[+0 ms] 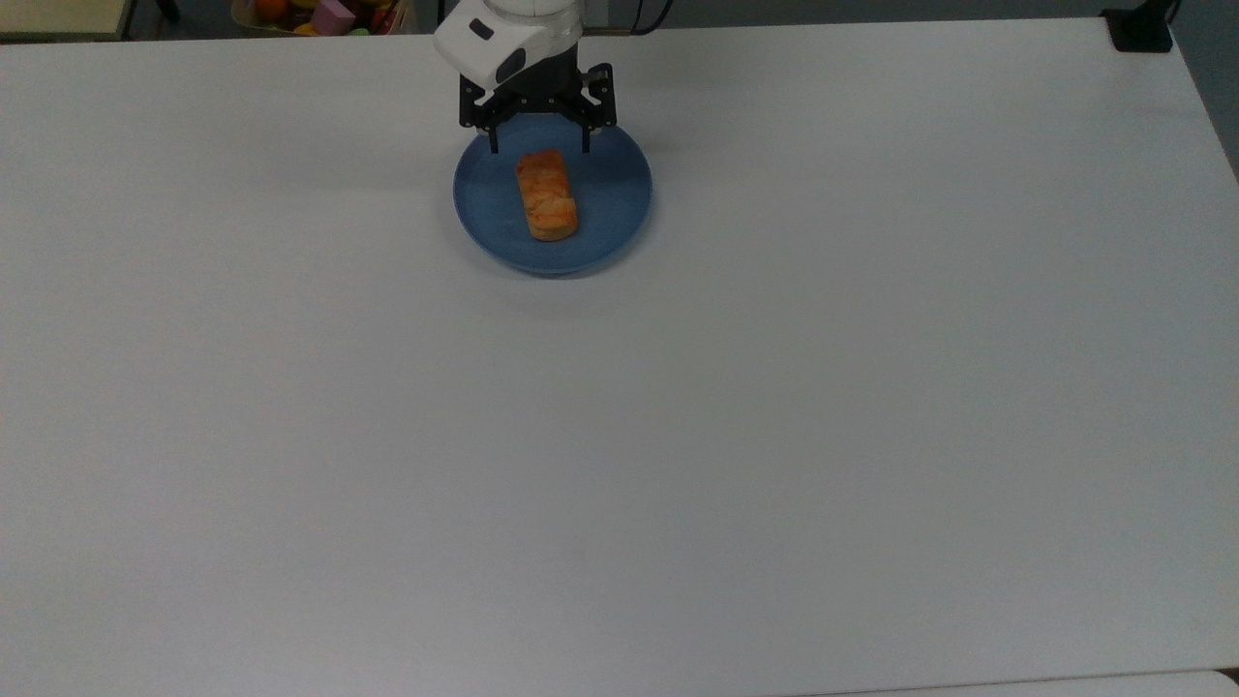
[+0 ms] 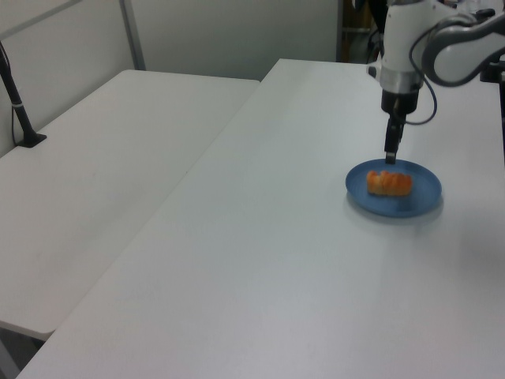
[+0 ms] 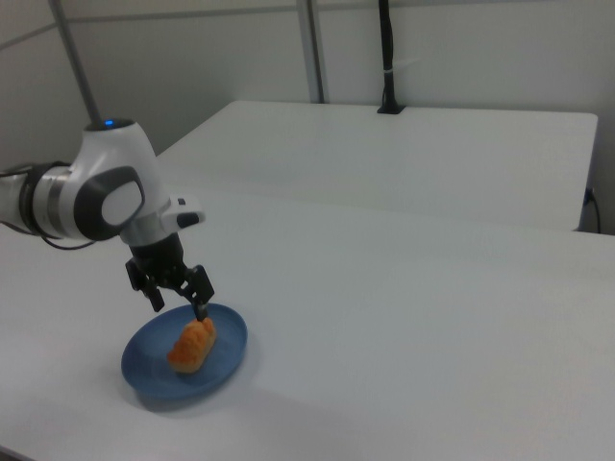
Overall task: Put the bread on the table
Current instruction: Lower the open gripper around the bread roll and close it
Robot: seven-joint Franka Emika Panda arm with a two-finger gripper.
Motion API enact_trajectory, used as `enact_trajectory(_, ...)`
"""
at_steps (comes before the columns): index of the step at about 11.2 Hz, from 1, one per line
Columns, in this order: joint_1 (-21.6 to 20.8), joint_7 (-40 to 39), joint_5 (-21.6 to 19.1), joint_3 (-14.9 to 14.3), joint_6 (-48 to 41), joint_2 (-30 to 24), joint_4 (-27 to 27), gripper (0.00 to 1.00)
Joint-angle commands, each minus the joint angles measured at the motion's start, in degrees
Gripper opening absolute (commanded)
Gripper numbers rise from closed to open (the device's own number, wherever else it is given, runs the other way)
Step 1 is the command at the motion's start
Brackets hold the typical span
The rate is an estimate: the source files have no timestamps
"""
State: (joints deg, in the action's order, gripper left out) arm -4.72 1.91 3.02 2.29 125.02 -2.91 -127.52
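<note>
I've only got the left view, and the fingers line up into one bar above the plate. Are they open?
Observer: Yes. In the top view the gripper is open, spread wider than the bread.
Operator: Centred over the bread?
Observer: No. In the top view it sits over the bread's upper end, by the blue plate rim.
Operator: Touching it?
Observer: In the right view one fingertip is close to the bread's end. I cannot tell contact.
</note>
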Motion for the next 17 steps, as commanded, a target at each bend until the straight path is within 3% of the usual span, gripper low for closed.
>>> enact_trajectory(1,-0.6,0.8,-0.6,-0.6,4.9,2.6,-2.6,1.00)
enact_trajectory(7,-0.6,0.2,0.2,-0.6,8.5,6.9,-2.8,0.97)
enact_trajectory(9,-0.4,0.2,0.2,-0.6,9.5,7.9,-2.9,0.91)
enact_trajectory(13,-0.4,0.2,0.2,-0.6,9.5,7.8,-2.8,0.50)
enact_trajectory(15,-0.4,0.3,0.2,-0.6,9.4,7.7,-2.8,0.41)
enact_trajectory(17,-0.3,0.2,0.2,-0.6,9.4,7.7,-2.8,0.41)
